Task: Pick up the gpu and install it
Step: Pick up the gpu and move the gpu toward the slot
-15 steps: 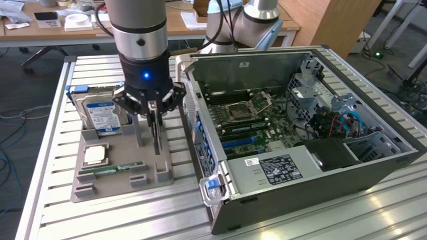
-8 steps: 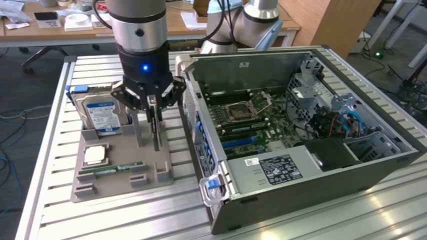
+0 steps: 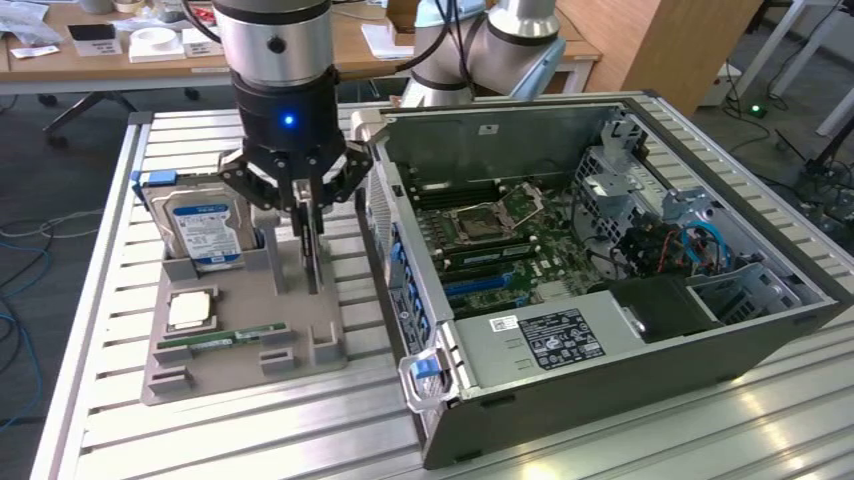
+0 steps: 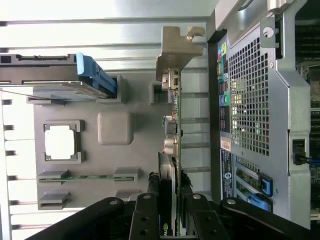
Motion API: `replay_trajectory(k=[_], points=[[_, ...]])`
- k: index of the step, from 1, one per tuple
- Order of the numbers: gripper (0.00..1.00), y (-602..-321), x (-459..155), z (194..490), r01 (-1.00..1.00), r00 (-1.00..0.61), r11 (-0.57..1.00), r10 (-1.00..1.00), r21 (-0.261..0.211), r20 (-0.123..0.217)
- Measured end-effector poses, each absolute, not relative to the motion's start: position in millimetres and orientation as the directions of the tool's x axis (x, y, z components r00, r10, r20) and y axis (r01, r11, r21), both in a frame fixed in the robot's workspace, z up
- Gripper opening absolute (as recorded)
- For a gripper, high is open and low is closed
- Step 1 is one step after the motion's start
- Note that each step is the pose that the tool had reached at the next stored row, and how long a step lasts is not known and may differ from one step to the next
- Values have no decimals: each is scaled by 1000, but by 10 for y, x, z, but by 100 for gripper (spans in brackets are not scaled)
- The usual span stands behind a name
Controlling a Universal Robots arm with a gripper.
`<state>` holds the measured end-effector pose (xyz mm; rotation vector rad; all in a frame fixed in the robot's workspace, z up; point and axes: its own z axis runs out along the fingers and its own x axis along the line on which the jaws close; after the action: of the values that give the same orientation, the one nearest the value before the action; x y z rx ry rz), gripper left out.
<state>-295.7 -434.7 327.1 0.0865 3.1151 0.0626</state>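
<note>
Black fingers (image 4: 150, 210) of the end effector (image 4: 169, 186) fill the near edge of the wrist view, closed partway and pressing on either face of the gpu (image 4: 170, 162). The card is seen edge-on there, with its tan metal bracket (image 4: 175, 50) at the far end. In the exterior view the same card is a thin dark strip standing upright over the grey tray (image 3: 234, 378), close beside the computer case (image 3: 574, 400); whether it still sits in its slot I cannot tell. That view looks into the case's open side at the motherboard (image 3: 487, 235), whereas the wrist view faces its perforated back panel. On the tray are a hard drive (image 3: 200, 228) standing on edge, a square processor chip (image 3: 191, 310) and a slim green memory stick (image 3: 220, 340). Tray and case rest on the slatted metal tabletop (image 3: 200, 445).
</note>
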Motion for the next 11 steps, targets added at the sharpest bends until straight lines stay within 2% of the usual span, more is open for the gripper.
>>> replay_trajectory(k=[11], points=[[26,-4346,-2957,3479,55,-998,998,56,41,-24]])
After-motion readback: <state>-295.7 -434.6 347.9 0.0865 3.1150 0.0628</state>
